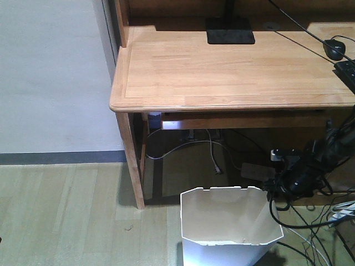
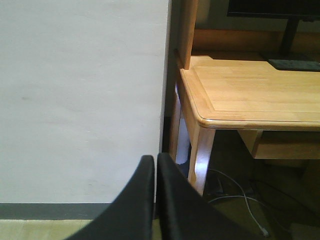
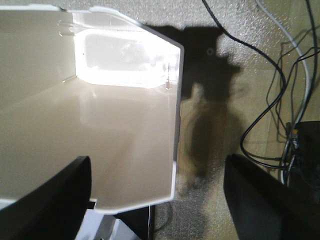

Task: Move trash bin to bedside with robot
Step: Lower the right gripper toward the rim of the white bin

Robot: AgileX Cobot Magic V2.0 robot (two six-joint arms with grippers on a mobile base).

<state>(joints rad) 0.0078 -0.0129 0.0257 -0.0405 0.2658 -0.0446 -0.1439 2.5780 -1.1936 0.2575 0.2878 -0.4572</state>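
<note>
Looks like the grab stage: trash bin point(image 1: 230, 219) sits on the floor point(image 1: 66, 210) by the counter point(image 1: 222, 72), right end effector point(image 3: 157, 162) spread wide astride its side wall, left end effector point(image 2: 156, 167) pinched together empty, so next it needs to clamp that rim.

home study | wooden desk point(image 1: 233, 66) | monitor stand point(image 1: 229, 30) | floor cables point(image 1: 310, 233)

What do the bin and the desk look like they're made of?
The bin looks like thin white plastic, smooth and faintly glossy inside; light glows through it in the right wrist view. The desk looks like light wood, probably clear-coated with a satin sheen; grain lines and board seams show.
</note>
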